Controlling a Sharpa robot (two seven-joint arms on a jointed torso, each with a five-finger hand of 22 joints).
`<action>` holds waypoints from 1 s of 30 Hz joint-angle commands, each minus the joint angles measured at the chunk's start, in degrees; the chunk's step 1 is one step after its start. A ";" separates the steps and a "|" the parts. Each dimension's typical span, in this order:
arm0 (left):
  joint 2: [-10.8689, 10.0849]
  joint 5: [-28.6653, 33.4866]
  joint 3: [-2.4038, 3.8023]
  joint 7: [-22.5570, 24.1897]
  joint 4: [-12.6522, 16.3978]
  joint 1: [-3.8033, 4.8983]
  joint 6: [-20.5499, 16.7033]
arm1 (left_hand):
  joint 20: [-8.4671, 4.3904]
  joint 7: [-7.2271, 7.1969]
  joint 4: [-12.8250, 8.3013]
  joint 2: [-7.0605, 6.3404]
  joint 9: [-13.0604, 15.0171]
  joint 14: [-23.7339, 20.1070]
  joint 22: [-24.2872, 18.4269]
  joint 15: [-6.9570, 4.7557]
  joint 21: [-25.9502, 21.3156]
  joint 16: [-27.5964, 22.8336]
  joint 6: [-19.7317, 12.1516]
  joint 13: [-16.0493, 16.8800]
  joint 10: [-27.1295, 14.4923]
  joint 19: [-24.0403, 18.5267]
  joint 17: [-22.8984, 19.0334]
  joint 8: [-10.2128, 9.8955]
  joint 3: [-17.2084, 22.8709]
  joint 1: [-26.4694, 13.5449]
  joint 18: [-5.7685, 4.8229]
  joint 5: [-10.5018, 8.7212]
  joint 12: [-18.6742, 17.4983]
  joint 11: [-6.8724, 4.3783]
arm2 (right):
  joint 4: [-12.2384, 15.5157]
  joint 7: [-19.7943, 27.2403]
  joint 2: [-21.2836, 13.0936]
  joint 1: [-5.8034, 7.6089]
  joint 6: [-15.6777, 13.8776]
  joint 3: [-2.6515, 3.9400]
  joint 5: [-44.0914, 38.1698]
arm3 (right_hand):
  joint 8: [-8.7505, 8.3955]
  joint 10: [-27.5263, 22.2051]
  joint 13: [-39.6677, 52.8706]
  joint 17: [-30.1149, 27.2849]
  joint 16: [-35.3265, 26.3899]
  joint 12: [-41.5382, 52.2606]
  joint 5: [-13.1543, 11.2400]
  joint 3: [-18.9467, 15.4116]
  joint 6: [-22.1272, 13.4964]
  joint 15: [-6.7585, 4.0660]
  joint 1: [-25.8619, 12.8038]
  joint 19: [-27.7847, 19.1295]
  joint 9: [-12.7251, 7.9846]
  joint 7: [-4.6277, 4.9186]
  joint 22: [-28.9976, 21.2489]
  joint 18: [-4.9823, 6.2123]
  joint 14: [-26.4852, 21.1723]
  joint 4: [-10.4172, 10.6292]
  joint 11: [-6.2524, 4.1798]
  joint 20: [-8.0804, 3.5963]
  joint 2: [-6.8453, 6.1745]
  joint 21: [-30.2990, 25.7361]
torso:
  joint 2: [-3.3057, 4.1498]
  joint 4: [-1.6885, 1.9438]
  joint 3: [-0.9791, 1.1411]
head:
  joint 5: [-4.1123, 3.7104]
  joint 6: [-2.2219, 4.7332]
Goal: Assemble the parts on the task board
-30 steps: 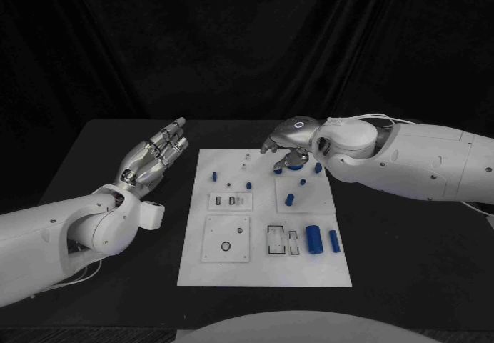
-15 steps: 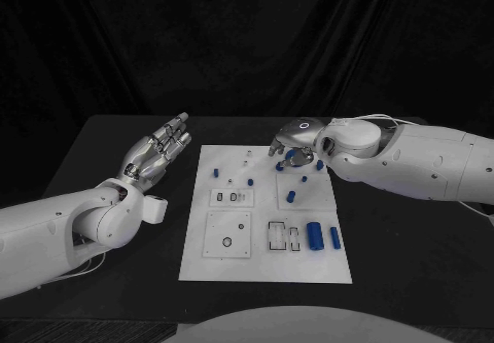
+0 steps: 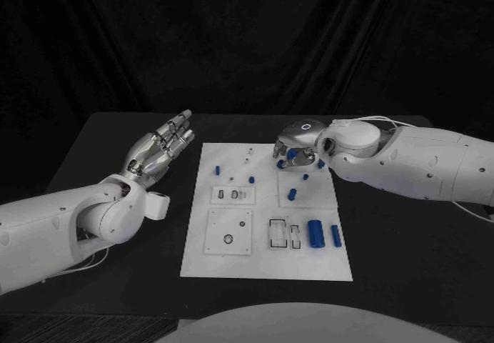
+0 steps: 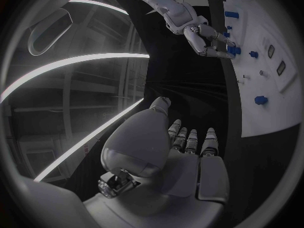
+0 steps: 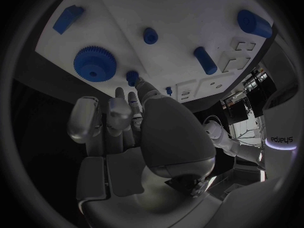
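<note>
A: Where is the task board (image 3: 265,264)?
B: Flat in the middle of the black worktop (image 3: 412,257), between the two arms; small blue parts lie scattered on it, with two larger blue cylinders (image 3: 316,234) side by side near its right edge.

A: And the left robot hand (image 3: 160,151)?
B: Off the board's left edge, above the worktop; fingers straight and close together, holding nothing.

A: The right robot hand (image 3: 295,151)?
B: Over the board's far right corner, fingers curled downward; a blue gear (image 5: 95,63) lies on the board just beyond its fingertips (image 5: 135,82); whether it pinches anything, I cannot tell.
</note>
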 commanded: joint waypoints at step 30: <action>0.52 -0.12 0.05 5.61 -0.55 0.15 2.06 | 1.19 1.45 -0.59 0.19 0.43 -0.02 -0.09 1.21 -0.34 -0.21 3.52 0.08 0.32 0.03 -0.08 0.87 1.35 -0.31 0.95 0.37 0.22 1.97 | -3.45 3.70 1.25 -2.66 -5.47 0.04 2.11 | 1.13 6.86 -0.10 1.60 1.70 0.04 0.51 8.79 8.10 -1.13 3.98 -0.05 0.58 2.53 2.89 -0.82 0.65 0.06 -2.45 -0.77 -0.79 1.41 | -0.29 -0.14 -0.03 | 0.22 -1.02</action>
